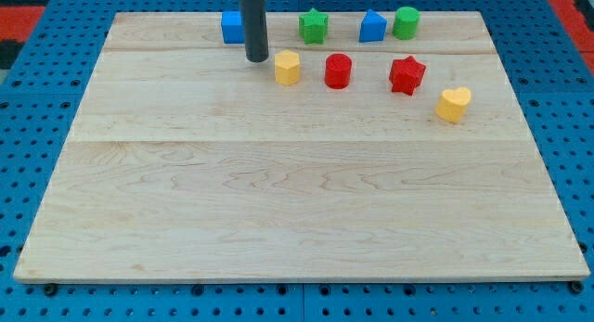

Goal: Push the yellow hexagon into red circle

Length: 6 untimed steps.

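The yellow hexagon [288, 68] sits on the wooden board near the view's top, left of centre. The red circle [338, 70] stands a short gap to its right, apart from it. My tip [257, 58] rests on the board just left of the yellow hexagon, with a small gap between them. The rod rises straight up out of the view's top.
A blue cube [232, 27] sits behind the rod at the top. A green star [314, 26], a blue house-shaped block [372, 27] and a green cylinder [406, 22] line the top edge. A red star [406, 74] and a yellow heart [454, 104] lie to the right.
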### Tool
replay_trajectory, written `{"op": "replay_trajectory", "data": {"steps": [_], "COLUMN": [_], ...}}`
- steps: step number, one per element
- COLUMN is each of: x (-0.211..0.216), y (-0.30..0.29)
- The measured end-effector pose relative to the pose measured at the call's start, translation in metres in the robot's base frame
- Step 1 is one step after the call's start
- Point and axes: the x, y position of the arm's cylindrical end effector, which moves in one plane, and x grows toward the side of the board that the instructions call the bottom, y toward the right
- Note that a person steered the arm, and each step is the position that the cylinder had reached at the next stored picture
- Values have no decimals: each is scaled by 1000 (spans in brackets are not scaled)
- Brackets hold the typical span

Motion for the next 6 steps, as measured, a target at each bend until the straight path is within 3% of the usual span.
{"op": "replay_trajectory", "data": {"steps": [2,4,6], "x": [-3,25,27], "y": [0,6,44]}}
